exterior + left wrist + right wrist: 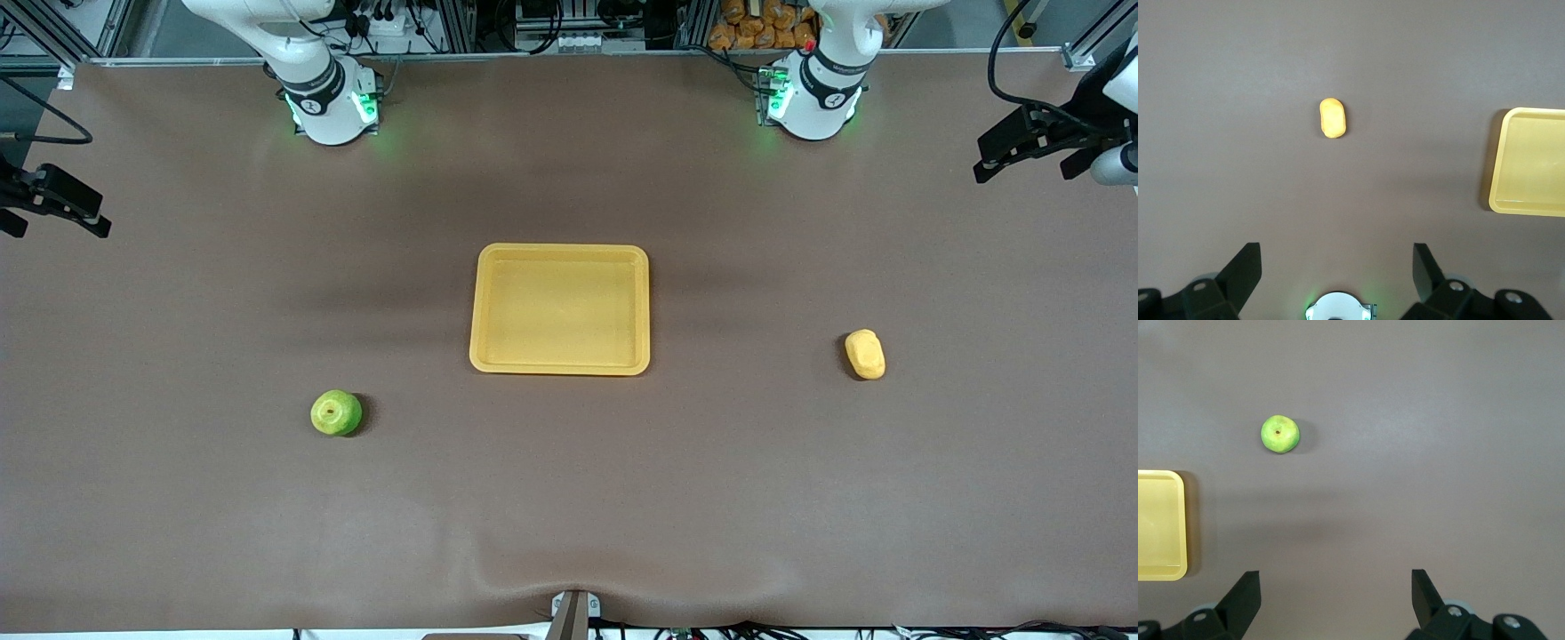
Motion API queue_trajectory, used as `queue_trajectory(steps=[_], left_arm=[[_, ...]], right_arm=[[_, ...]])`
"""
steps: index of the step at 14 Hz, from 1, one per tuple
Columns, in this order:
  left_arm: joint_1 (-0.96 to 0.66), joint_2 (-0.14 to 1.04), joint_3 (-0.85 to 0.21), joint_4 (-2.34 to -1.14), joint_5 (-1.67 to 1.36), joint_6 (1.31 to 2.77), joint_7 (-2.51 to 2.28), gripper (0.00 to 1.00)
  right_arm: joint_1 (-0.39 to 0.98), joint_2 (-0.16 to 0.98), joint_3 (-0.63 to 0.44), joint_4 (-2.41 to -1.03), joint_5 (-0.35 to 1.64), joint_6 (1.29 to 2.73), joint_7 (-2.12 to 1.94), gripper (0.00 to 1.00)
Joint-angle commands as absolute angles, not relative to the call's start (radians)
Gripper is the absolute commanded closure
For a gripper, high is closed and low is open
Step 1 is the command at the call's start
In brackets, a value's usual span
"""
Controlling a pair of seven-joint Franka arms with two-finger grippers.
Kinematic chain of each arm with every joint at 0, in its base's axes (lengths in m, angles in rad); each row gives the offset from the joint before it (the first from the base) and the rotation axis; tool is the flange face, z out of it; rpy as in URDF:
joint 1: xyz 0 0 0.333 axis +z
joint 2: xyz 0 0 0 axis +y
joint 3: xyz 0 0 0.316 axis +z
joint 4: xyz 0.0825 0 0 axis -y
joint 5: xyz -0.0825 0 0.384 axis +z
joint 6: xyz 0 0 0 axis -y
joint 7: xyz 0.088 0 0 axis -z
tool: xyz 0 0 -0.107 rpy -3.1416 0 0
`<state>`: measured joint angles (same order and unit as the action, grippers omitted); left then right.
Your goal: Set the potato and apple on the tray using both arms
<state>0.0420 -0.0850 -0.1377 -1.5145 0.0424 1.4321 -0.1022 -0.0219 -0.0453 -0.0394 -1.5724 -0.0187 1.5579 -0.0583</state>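
Observation:
The yellow-orange tray [484, 307] lies mid-table with nothing in it. The green apple [336, 412] sits toward the right arm's end, nearer to the front camera than the tray. The yellow-orange potato [865, 354] lies toward the left arm's end. My left gripper [1022, 144] hangs high over the left arm's end of the table, open and empty [1336, 257]; its wrist view shows the potato [1332, 118] and a tray corner [1528, 160]. My right gripper [58, 203] hangs high over the right arm's end, open and empty [1336, 581]; its wrist view shows the apple [1280, 434] and the tray's edge [1161, 523].
The brown table mat [569, 498] covers the whole table. The arm bases [333, 107] [813, 98] stand with green lights at the table's edge farthest from the front camera. The left arm's base also shows in the left wrist view [1338, 308].

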Motion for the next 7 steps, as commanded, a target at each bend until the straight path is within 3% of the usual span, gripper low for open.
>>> queue_trajectory(steps=[1,7], left_arm=[[0.038,-0.091,-0.133,-1.506,0.032,1.428,-0.084,0.0],[0.04,-0.089,-0.126,-1.506,0.029,1.428,-0.083,0.0]], right_arm=[[-0.012,-0.061,-0.04,-1.591,-0.044,1.569,-0.041,0.0],[-0.014,-0.06,-0.04,-1.589,-0.043,1.566,-0.041,0.0]])
